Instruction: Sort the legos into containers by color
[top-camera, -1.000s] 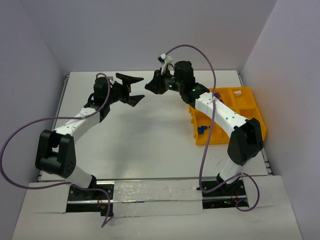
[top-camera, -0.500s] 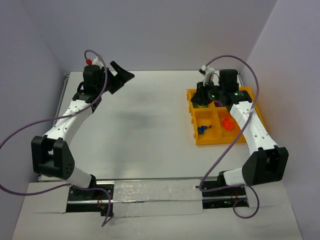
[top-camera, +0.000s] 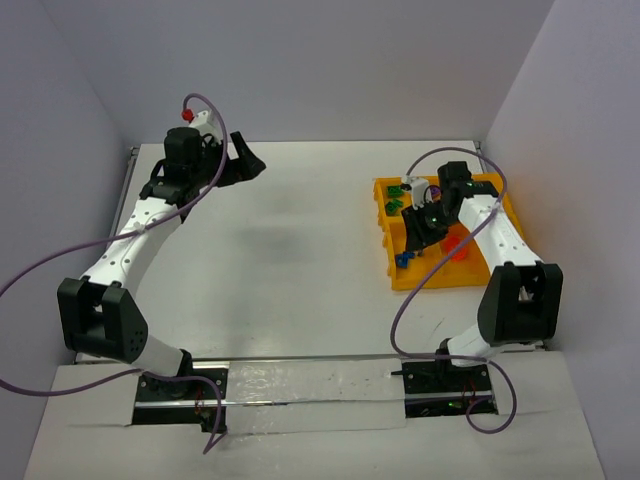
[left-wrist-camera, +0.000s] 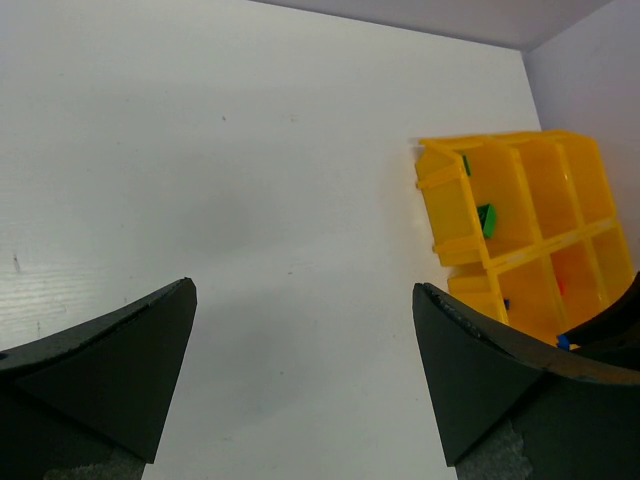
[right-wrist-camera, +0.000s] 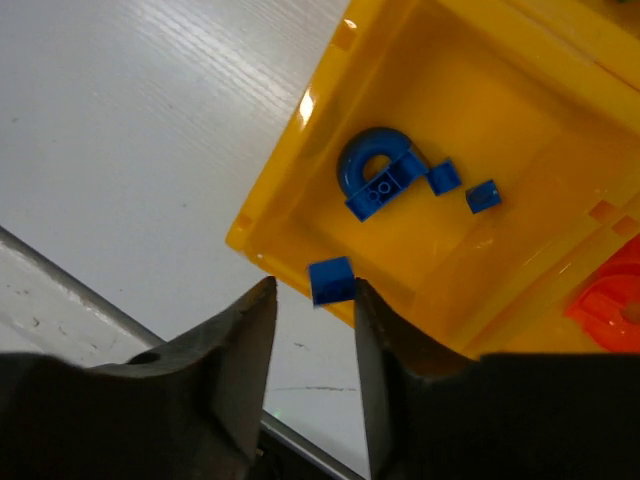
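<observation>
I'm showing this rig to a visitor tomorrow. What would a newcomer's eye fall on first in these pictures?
The bright yellow tray at the far right stands out against the white table. The right gripper hangs over its near-left compartment, with a small blue brick between its parted fingers and other blue pieces lying below. The left gripper gapes wide above the table's far left.

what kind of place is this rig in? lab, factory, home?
Probably a lab robot test cell: a bare white table boxed in by plain walls, left arm and right arm bolted at its near edge, and a yellow tray of colour-sorted bricks.
</observation>
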